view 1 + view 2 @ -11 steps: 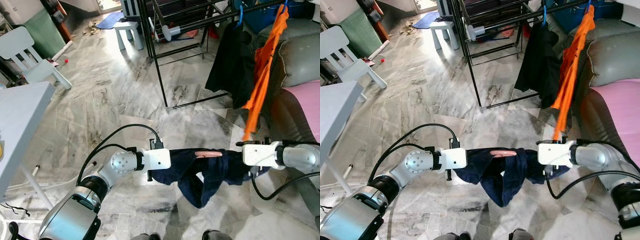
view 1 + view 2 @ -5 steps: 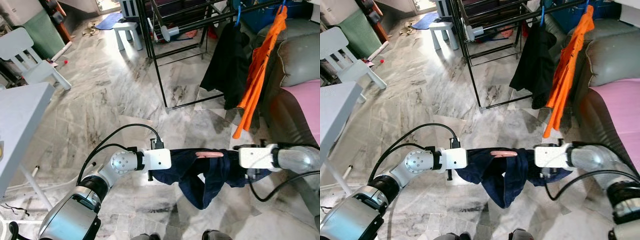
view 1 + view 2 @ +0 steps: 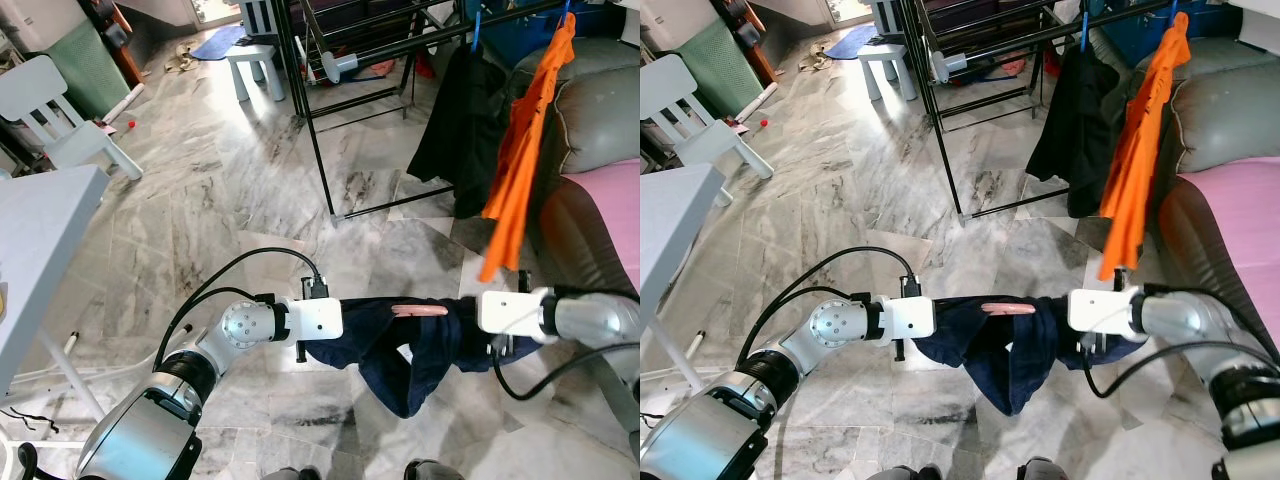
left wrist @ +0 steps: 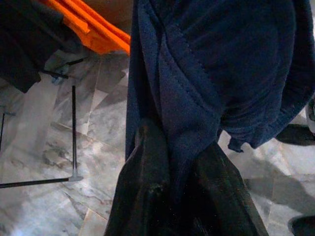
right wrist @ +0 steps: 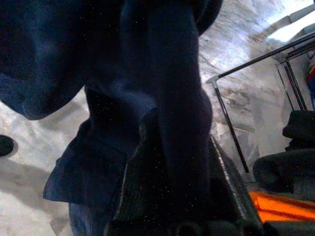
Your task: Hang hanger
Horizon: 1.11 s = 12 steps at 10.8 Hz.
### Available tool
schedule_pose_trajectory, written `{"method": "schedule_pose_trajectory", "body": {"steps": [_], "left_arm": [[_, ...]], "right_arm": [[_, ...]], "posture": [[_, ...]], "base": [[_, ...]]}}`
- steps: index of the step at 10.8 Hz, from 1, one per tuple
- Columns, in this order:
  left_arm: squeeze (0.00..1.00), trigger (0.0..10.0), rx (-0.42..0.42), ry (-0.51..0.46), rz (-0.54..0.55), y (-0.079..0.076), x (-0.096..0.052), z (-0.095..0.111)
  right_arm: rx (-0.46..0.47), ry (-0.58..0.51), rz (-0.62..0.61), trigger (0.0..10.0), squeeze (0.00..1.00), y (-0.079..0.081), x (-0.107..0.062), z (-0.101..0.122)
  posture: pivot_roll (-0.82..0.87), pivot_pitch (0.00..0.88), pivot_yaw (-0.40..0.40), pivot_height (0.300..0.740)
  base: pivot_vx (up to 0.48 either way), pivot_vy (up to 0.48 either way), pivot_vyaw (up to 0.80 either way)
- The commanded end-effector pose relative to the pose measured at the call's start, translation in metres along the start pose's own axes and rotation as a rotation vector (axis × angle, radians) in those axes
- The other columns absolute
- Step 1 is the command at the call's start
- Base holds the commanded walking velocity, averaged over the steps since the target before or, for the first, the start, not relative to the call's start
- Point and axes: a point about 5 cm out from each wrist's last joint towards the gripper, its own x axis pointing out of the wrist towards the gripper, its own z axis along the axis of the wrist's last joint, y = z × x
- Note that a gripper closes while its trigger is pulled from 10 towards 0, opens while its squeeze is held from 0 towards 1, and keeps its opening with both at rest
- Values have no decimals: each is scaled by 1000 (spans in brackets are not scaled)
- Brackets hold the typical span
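1. The robot is standing over a grey marble floor (image 3: 200, 220), holding a navy blue garment (image 3: 405, 350) stretched between its two arms at about waist height.
2. The left gripper (image 4: 172, 172) is clenching a fold of the garment; in the left wrist view the cloth is passing down between its two black fingers (image 4: 145, 167).
3. The right gripper (image 5: 172, 162) is likewise clamped on the garment's other end, with the dark cloth running between its fingers (image 5: 142, 162).
4. A pink hanger (image 3: 418, 310) is lying inside the garment, a short piece of it peeking out at the top edge midway between the two wrists.
5. The middle of the garment is sagging below the arms in a loose fold.
6. A black metal drying rack (image 3: 310, 110) is standing ahead of the robot, its foot resting on the marble.
7. A black garment (image 3: 460, 130) is hanging from the rack's bar on a blue hanger (image 3: 479, 30).
8. An orange garment (image 3: 525, 150) is hanging just beside the black one, its lower tip dangling above the right wrist.
9. A grey sofa (image 3: 600, 110) with a pink cover (image 3: 612, 210) is sitting to the robot's right.
10. A white table (image 3: 40, 250) is at the left, with a pale child's chair (image 3: 50, 110) and a small white stool (image 3: 255, 62) farther back.
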Motion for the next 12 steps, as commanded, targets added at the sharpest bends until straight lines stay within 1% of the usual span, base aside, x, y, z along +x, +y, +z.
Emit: {"method": "schedule_pose_trajectory", "body": {"steps": [1, 6, 8, 10, 12], "left_arm": [[0, 0, 14, 8, 1, 3, -5, -2], [0, 0, 16, 25, 14, 3, -6, -5], [0, 0, 21, 45, 65, 9, -8, -7], [0, 0, 54, 61, 161, 19, -9, -6], [0, 0, 57, 62, 175, 19, -9, -6]], "right_arm": [[-7, -14, 1, 0, 0, -2, -3, 1], [23, -35, -12, 0, 0, -2, -5, 1], [61, -74, -31, 0, 0, -3, -8, 3], [82, -66, -40, 0, 0, 2, -10, -2], [89, -70, -37, 0, 0, 4, -10, -1]], "posture": [[-159, 133, 203, 740], [-158, 132, 202, 740], [-158, 132, 202, 740], [-165, 132, 206, 740], [-166, 132, 207, 740]], "base": [[0, 0, 0], [0, 0, 0], [0, 0, 0], [0, 0, 0], [0, 0, 0]]}}
